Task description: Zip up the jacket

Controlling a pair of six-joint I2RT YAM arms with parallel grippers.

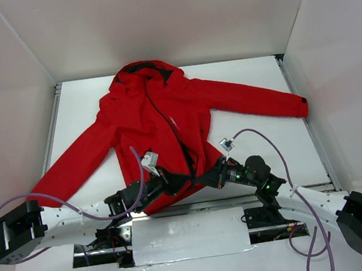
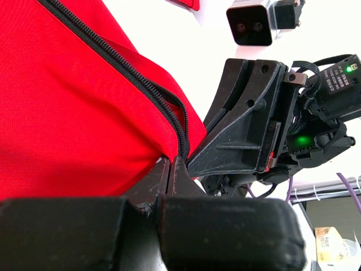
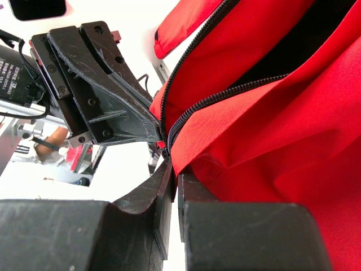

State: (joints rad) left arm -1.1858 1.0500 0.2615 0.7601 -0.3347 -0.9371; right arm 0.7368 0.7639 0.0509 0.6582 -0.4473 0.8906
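Note:
The red hooded jacket [image 1: 146, 120] lies face up on the white table [image 1: 261, 146], hood far, sleeves spread. Its dark front zip [image 1: 175, 126] runs down to the near hem. Both grippers meet at that hem's zip bottom. My left gripper [image 1: 181, 182] is shut on the hem at the lower end of the zip teeth [image 2: 141, 79], with red cloth [image 2: 67, 113] above its jaws. My right gripper [image 1: 202, 181] is shut on the opposite hem edge [image 3: 282, 130], where two rows of teeth [image 3: 225, 96] part and dark lining shows. Each gripper shows in the other's wrist view: the right gripper's fingers [image 2: 248, 130], the left gripper's fingers [image 3: 96, 90].
A silvery sheet [image 1: 189, 236] covers the near edge between the arm bases. Purple cables [image 1: 266, 135] loop over both arms. White walls close in the table on three sides, with metal rails [image 1: 53, 117] along its left and right edges.

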